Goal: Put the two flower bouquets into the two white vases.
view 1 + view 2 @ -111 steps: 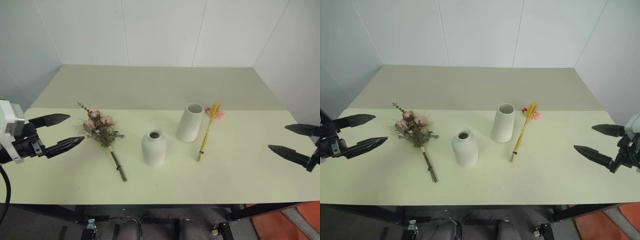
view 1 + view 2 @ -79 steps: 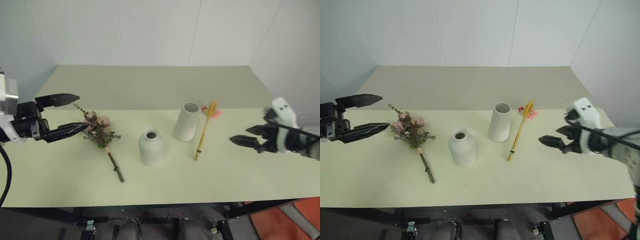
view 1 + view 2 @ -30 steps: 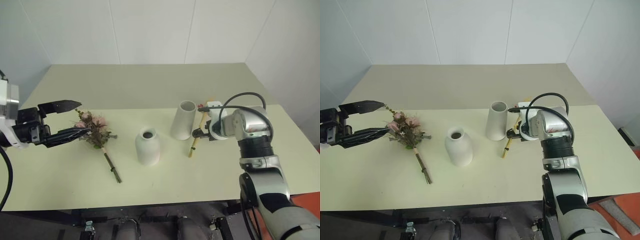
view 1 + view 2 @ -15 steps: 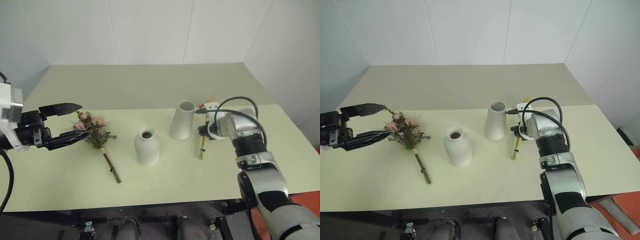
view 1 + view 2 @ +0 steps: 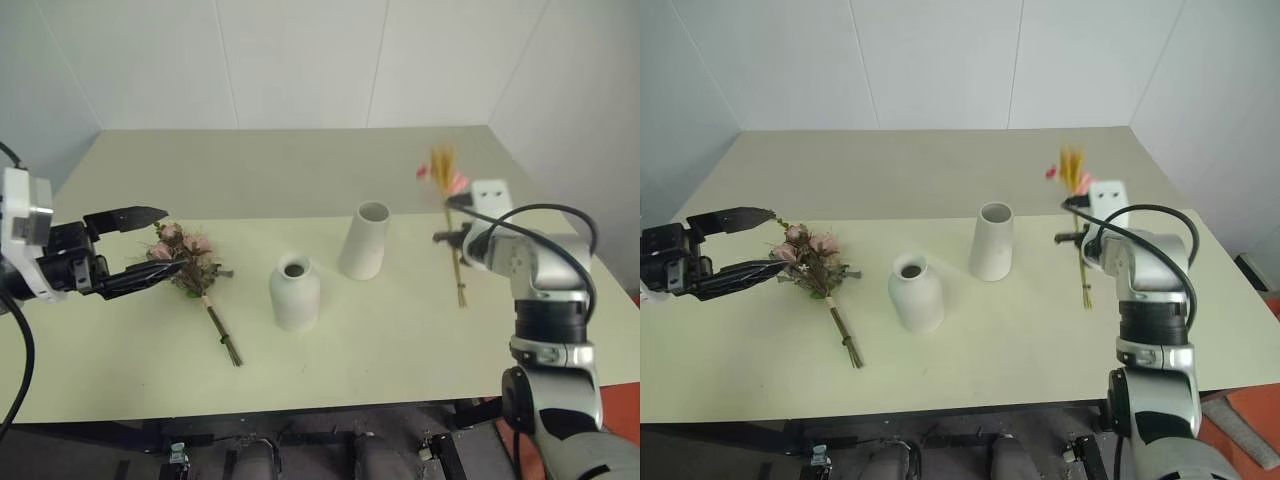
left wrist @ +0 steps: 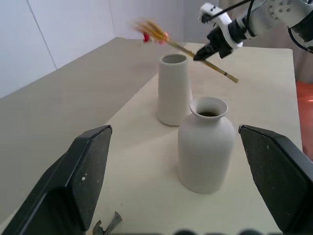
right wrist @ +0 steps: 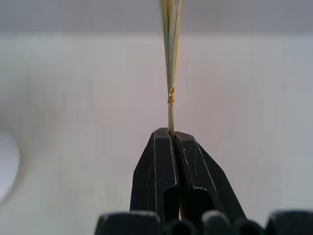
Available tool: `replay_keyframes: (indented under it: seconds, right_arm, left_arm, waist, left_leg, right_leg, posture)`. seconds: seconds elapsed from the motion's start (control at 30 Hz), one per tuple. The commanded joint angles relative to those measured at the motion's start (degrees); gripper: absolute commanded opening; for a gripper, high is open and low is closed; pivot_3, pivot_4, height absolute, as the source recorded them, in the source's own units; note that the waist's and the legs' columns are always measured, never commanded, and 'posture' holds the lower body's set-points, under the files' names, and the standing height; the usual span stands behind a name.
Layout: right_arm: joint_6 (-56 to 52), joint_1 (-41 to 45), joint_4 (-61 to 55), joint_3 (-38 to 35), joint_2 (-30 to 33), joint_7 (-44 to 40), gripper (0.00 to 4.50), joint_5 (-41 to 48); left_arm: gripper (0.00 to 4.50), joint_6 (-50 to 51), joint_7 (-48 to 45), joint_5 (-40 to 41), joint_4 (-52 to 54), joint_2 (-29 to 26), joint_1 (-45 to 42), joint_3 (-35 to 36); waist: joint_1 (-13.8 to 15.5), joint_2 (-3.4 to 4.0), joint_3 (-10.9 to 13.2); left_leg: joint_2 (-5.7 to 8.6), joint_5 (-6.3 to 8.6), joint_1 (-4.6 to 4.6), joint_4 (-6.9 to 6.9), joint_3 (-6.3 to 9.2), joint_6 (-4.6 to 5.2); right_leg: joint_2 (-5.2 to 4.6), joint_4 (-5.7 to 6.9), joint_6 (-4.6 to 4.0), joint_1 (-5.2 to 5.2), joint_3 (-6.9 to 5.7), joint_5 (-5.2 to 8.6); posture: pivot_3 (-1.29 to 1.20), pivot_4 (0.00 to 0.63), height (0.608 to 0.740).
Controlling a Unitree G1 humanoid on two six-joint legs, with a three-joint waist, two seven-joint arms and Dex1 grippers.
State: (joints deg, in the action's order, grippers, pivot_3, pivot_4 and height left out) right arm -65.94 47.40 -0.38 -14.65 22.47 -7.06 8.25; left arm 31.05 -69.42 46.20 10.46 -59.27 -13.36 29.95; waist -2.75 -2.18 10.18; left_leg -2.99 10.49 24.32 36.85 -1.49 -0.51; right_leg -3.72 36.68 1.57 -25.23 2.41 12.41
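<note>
Now our right gripper (image 7: 172,134) clamps the yellow stalk bundle (image 5: 455,235), newly lifted off the table (image 5: 400,340), right of the tall vase (image 5: 365,240). Our left gripper (image 5: 140,245) gapes beside the rose bouquet (image 5: 190,262), lying left of the bottle vase (image 5: 294,292).
</note>
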Motion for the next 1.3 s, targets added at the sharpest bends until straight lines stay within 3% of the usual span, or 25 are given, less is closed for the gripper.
replay_keyframes:
  seconds: [0.03, 0.17, 0.43, 0.87, 1.3]
  right_arm:
    - [10.95, 2.88, -7.21, -10.13, -4.04, -0.49, 0.02, 7.38]
    - [18.01, 5.97, -8.9, -13.2, -8.14, -3.6, 0.02, 15.03]
    - [28.25, 7.78, -10.06, -7.79, -12.6, -6.72, 0.02, 20.69]
    - [42.96, 1.17, -3.1, 4.06, -13.08, -13.44, 0.02, 15.71]
    - [48.99, -4.06, 0.39, 5.75, -12.86, -13.97, 0.02, 13.41]
  left_arm:
    - [4.5, -1.19, -0.36, -0.23, -0.47, -0.43, -2.11, -0.35]
    - [4.5, -1.36, -0.79, -0.74, -1.67, -0.51, -3.7, -1.41]
    - [4.5, -1.38, -1.52, -1.35, -2.69, -0.5, -5.27, -2.71]
    - [4.5, -1.19, -1.71, -1.66, -2.33, -1.07, -5.23, -2.61]
    - [4.5, -0.51, -1.55, -1.47, -1.33, -1.47, -4.49, -1.95]
  waist:
    - [-0.06, 0.0, 0.0]
    - [-0.02, 0.01, 0.0]
    - [0.06, 0.01, 0.0]
    - [0.1, 0.01, 0.01]
    - [0.14, 0.01, 0.0]
  left_leg:
    - [-0.02, 0.0, -0.01, 0.0, 0.0, 0.0]
    - [-0.07, 0.0, -0.02, 0.0, 0.0, 0.0]
    - [-0.16, 0.0, -0.02, 0.0, 0.0, 0.0]
    - [-0.2, 0.0, -0.03, 0.0, -0.02, 0.0]
    - [-0.27, 0.0, -0.05, 0.0, -0.03, 0.0]
  right_leg:
    - [0.03, 0.01, 0.01, 0.0, 0.02, 0.0]
    - [0.08, 0.03, -0.05, 0.0, 0.02, -0.03]
    - [0.15, 0.03, -0.18, 0.01, 0.02, -0.1]
    - [0.18, 0.02, -0.28, 0.0, 0.01, -0.14]
    - [0.24, 0.03, -0.29, 0.0, 0.01, -0.13]
  posture:
    - [0.0, 0.15, 0.74]
    - [0.0, 0.15, 0.74]
    - [0.0, 0.15, 0.74]
    - [0.0, 0.15, 0.74]
    - [0.0, 0.15, 0.74]
